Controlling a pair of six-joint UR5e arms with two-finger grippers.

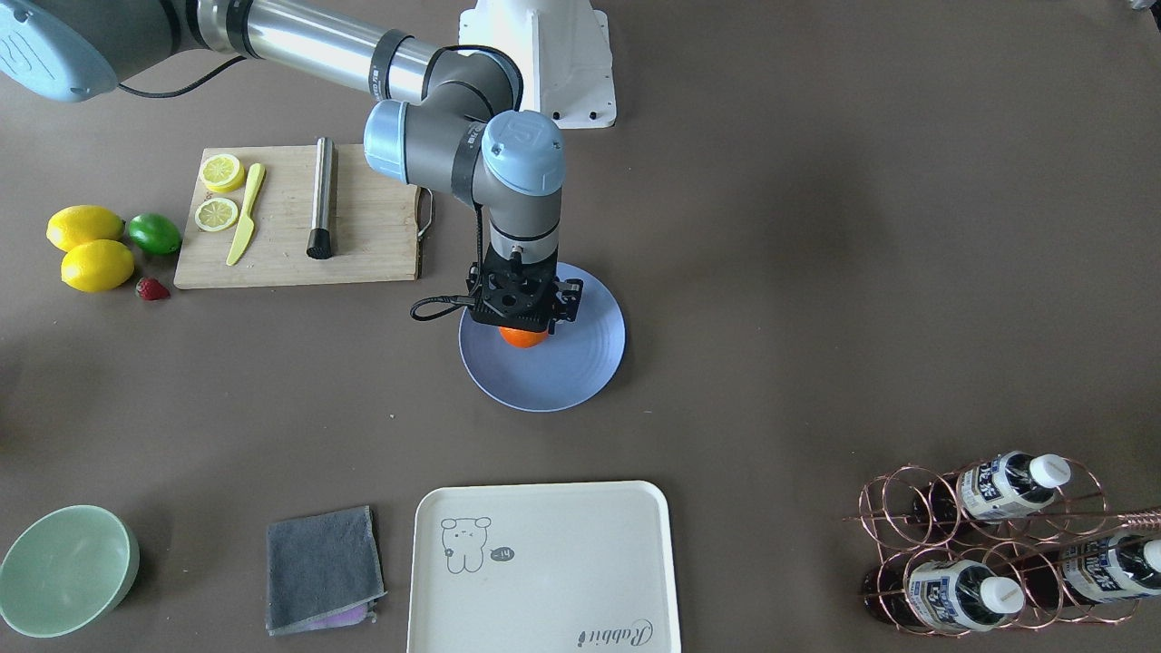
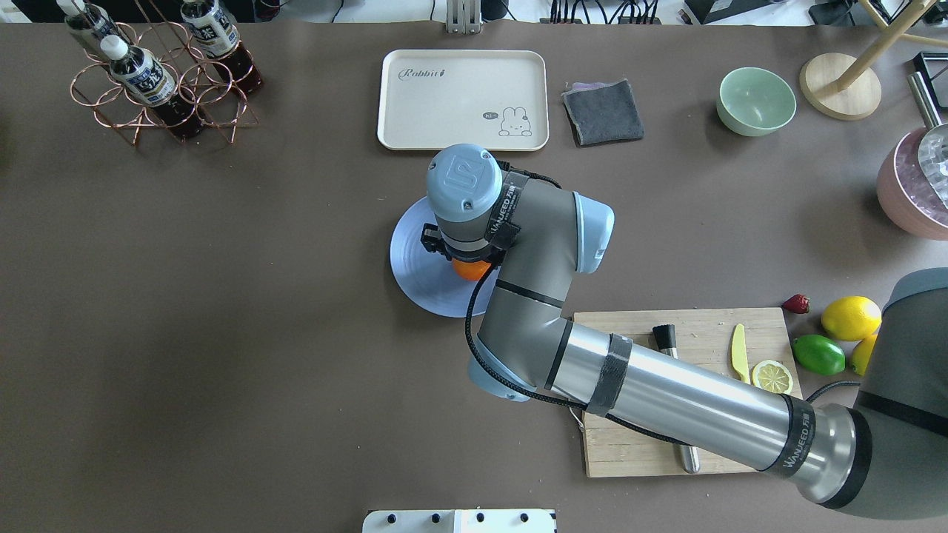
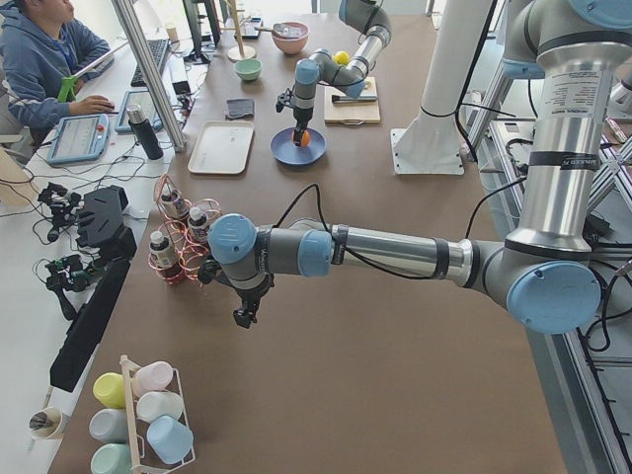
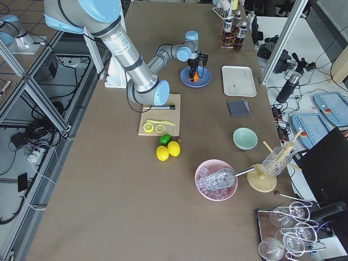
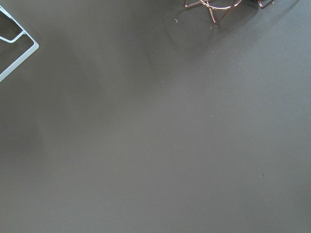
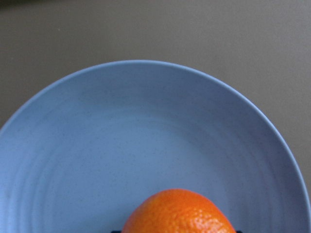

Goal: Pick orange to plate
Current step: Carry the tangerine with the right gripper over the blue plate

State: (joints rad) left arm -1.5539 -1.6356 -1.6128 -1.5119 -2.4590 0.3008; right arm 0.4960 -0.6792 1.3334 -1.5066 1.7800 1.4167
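Since the right claw grips the orange directly beneath it, low over the plate at mid-frame, release looks like a straight drop. The left claw, well apart, cannot be judged open or closed

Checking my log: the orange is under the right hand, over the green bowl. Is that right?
Not quite. The orange is under the right hand, but it is over the blue plate, not the green bowl, which stands far off near the table's edge. The front-facing view shows this, and the right wrist view confirms the plate beneath the orange.
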